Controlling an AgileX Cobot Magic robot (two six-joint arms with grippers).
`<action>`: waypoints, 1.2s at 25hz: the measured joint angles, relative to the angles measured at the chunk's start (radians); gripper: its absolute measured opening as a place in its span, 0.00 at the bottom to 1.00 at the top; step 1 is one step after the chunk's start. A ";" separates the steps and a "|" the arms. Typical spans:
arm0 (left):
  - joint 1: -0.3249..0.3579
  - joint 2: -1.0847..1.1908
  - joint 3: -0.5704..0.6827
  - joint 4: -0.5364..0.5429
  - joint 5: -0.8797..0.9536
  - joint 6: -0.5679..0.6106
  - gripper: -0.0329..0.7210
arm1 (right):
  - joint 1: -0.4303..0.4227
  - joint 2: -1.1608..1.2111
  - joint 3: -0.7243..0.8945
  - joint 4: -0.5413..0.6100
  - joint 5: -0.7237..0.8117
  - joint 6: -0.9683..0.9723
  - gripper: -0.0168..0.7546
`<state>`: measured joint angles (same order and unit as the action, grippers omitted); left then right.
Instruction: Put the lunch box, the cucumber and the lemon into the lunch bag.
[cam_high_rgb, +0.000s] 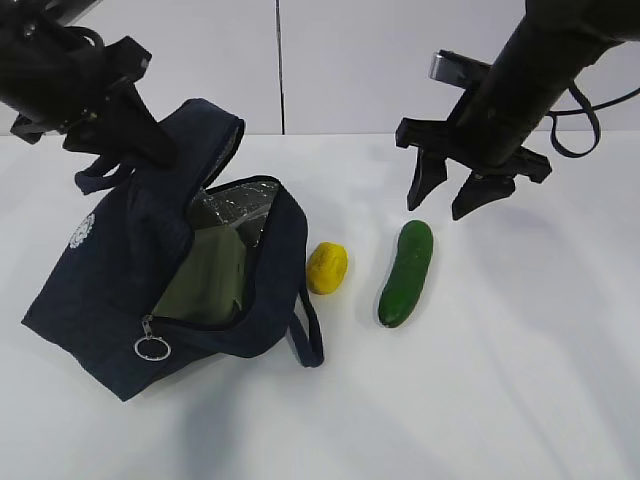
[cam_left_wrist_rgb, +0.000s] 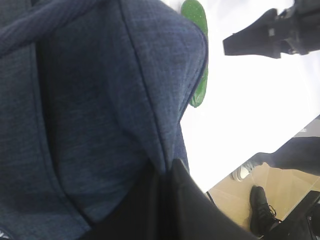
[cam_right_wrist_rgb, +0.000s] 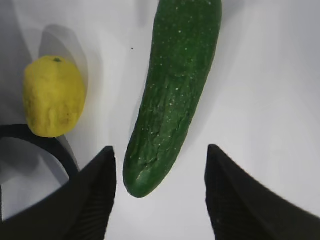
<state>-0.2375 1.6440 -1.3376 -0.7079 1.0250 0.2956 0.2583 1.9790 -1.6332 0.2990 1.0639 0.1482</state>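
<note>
The navy lunch bag (cam_high_rgb: 110, 280) lies open at the left, silvery lining showing. The lunch box (cam_high_rgb: 203, 275) with its sage-green lid sits inside it. My left gripper (cam_high_rgb: 160, 150) is shut on the bag's upper flap and holds it up; in the left wrist view the flap's fabric (cam_left_wrist_rgb: 100, 100) fills the frame above the gripper (cam_left_wrist_rgb: 167, 172). The yellow lemon (cam_high_rgb: 327, 267) lies on the table just right of the bag. The cucumber (cam_high_rgb: 406, 272) lies right of the lemon. My right gripper (cam_high_rgb: 447, 205) is open above the cucumber, whose near end shows between the jaws in the right wrist view (cam_right_wrist_rgb: 172, 95); the lemon (cam_right_wrist_rgb: 52, 95) lies to the left.
A loop handle (cam_high_rgb: 308, 335) of the bag lies on the white table (cam_high_rgb: 500, 400) below the lemon and shows in the right wrist view (cam_right_wrist_rgb: 40, 142). The zipper's ring pull (cam_high_rgb: 151, 347) hangs at the bag's near corner. The table edge and floor show in the left wrist view (cam_left_wrist_rgb: 280, 195).
</note>
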 joint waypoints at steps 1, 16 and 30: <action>0.000 0.000 0.000 0.000 -0.002 0.000 0.04 | 0.000 0.010 -0.002 -0.005 0.000 0.018 0.57; 0.000 0.000 0.000 0.000 -0.006 0.000 0.04 | 0.000 0.096 -0.009 0.011 -0.083 0.074 0.57; 0.000 0.000 0.000 0.000 -0.006 0.000 0.04 | 0.000 0.114 -0.009 0.001 -0.081 0.077 0.57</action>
<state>-0.2375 1.6440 -1.3376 -0.7079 1.0191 0.2956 0.2583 2.0929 -1.6418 0.2997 0.9830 0.2249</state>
